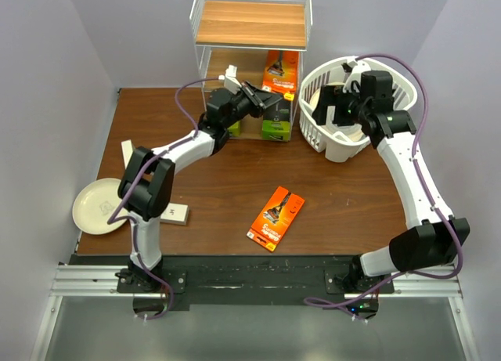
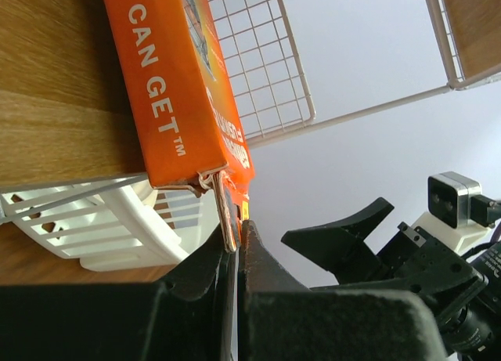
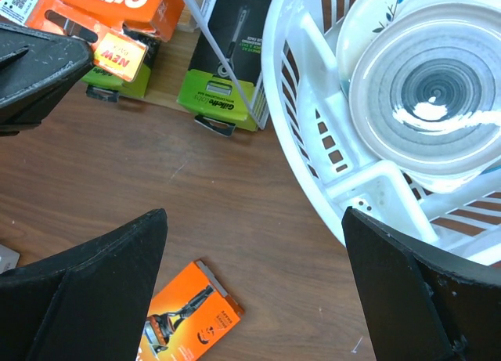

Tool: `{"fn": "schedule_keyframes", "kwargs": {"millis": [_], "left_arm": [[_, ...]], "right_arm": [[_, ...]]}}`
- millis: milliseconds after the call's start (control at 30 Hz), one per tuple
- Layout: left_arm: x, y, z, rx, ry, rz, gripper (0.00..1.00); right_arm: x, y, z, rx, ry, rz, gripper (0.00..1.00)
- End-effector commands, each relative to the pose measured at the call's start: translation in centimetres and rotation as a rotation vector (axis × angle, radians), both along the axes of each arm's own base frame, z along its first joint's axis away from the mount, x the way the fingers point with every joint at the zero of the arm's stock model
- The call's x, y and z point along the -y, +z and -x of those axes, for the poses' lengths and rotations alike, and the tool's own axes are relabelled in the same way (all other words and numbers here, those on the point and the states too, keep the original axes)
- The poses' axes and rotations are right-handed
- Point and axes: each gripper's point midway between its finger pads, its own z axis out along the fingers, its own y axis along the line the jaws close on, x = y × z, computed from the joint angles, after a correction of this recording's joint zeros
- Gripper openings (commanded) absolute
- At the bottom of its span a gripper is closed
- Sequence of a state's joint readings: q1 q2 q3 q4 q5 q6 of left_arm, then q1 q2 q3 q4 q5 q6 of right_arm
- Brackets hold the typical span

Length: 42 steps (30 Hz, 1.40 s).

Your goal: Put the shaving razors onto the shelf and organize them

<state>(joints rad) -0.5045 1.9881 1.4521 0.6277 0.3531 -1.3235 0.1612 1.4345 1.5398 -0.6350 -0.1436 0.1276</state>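
**Brown bench, one orange pack pinched at the shelf**

Brown wood covers the bench (image 1: 227, 181), which is closed in by pale walls. At the far edge stands the shelf (image 1: 250, 24), a white wire frame with light wooden boards. The left gripper (image 2: 235, 237) reaches to its open front, pressed together on the thin hang tab of an orange razor pack (image 2: 172, 87). That pack sits below the top board.

Two black boxes with lime-green ends (image 3: 227, 63) (image 3: 117, 79) stand at the foot of the shelf. A second orange card (image 1: 275, 218) lies flat near the middle of the bench, well apart from the shelf.

Two slim white boxes (image 1: 176, 214) (image 1: 127, 153) lie on the left side, close to a cream plate (image 1: 98, 206).

The right gripper (image 3: 254, 212) hangs with its fingers spread wide and nothing between them. It is above the left part of a white slotted basket (image 3: 290, 102) that holds more plates (image 3: 427, 95).
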Motion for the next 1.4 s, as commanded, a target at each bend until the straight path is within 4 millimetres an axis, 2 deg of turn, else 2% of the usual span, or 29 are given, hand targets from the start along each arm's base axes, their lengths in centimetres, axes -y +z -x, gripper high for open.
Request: {"fn": "schedule_keyframes", "kwargs": {"millis": [0, 300, 467, 533, 633, 667, 767, 900, 933, 967, 1000, 1033, 1067, 1100, 1133, 1167, 1200, 1233, 1300, 1333, 1367], "left_arm": [[1.7, -0.2, 0.2, -0.026, -0.033, -0.002, 0.03], [2.6, -0.8, -0.1, -0.063, -0.039, 0.002, 0.07], [2.9, -0.3, -0.1, -0.057, -0.038, 0.005, 0.08], [2.9, -0.4, 0.0, -0.059, -0.04, 0.001, 0.11], [2.6, -0.7, 0.6, -0.079, -0.051, -0.008, 0.26], [2.2, -0.7, 1.2, -0.081, -0.055, -0.011, 0.4], [0.5, -0.4, 2.6, -0.058, -0.072, -0.033, 0.57], [-3.2, -0.3, 3.3, 0.004, -0.052, -0.091, 0.7], [-4.1, 1.0, 4.3, 0.05, -0.068, -0.095, 0.71], [-4.9, -0.9, 5.0, 0.026, -0.072, -0.125, 0.72], [-6.3, -1.5, 5.1, 0.046, -0.058, -0.159, 0.73], [-7.2, -1.3, 6.3, 0.052, -0.072, -0.182, 0.73], [-8.2, -3.7, 7.3, 0.01, -0.074, -0.22, 0.73], [-9.4, -4.7, 7.7, 0.026, -0.063, -0.264, 0.73], [-10.1, -4.7, 9.0, 0.035, -0.064, -0.297, 0.73], [-11.0, -7.0, 10.0, -0.002, -0.059, -0.345, 0.73], [-11.7, -7.9, 10.3, 0.03, -0.049, -0.407, 0.73], [-12.3, -8.3, 11.0, 0.051, -0.047, -0.452, 0.73], [-12.3, -10.5, 12.4, 0.112, -0.084, -0.566, 0.73], [-12.3, -11.1, 13.1, 0.131, -0.101, -0.602, 0.73], [-12.4, -12.9, 14.1, 0.126, -0.118, -0.643, 0.73]], "right_arm": [[0.4, 1.5, 0.2, 0.046, -0.02, -0.014, 0.99], [0.5, 1.5, -0.3, 0.048, -0.024, -0.012, 0.99], [0.5, 1.4, -0.4, 0.046, -0.023, -0.015, 0.99], [0.4, 1.4, -0.4, 0.045, -0.018, -0.015, 0.99], [0.4, 1.4, -0.5, 0.046, -0.016, -0.015, 0.99], [0.3, 1.3, -0.5, 0.044, -0.013, -0.015, 0.99], [0.3, 1.0, -0.4, 0.04, -0.011, -0.021, 0.99], [0.3, 0.9, 0.3, 0.052, 0.004, -0.011, 0.98], [0.1, 0.2, 0.7, 0.037, 0.021, -0.011, 0.98], [-0.4, 0.0, 1.2, 0.028, 0.048, -0.025, 0.97], [-0.6, -0.1, 1.8, 0.025, 0.058, -0.039, 0.97], [-1.1, -1.8, 2.5, -0.018, 0.08, -0.055, 0.97], [-2.3, -2.6, 3.4, -0.048, 0.135, -0.094, 0.99], [-2.9, -3.5, 4.1, -0.077, 0.157, -0.112, 0.99], [-4.1, -5.5, 5.5, -0.128, 0.2, -0.12, 0.99], [-5.1, -6.5, 6.5, -0.16, 0.242, -0.132, 0.99], [-6.0, -7.4, 7.4, -0.183, 0.272, -0.13, 0.99], [-7.8, -9.4, 9.1, -0.222, 0.336, -0.119, 0.97], [-9.3, -11.5, 10.7, -0.253, 0.384, -0.073, 0.96], [-10.5, -13.3, 12.2, -0.297, 0.417, -0.053, 0.96], [-10.6, -14.5, 12.7, -0.333, 0.401, -0.038, 0.96]]}}
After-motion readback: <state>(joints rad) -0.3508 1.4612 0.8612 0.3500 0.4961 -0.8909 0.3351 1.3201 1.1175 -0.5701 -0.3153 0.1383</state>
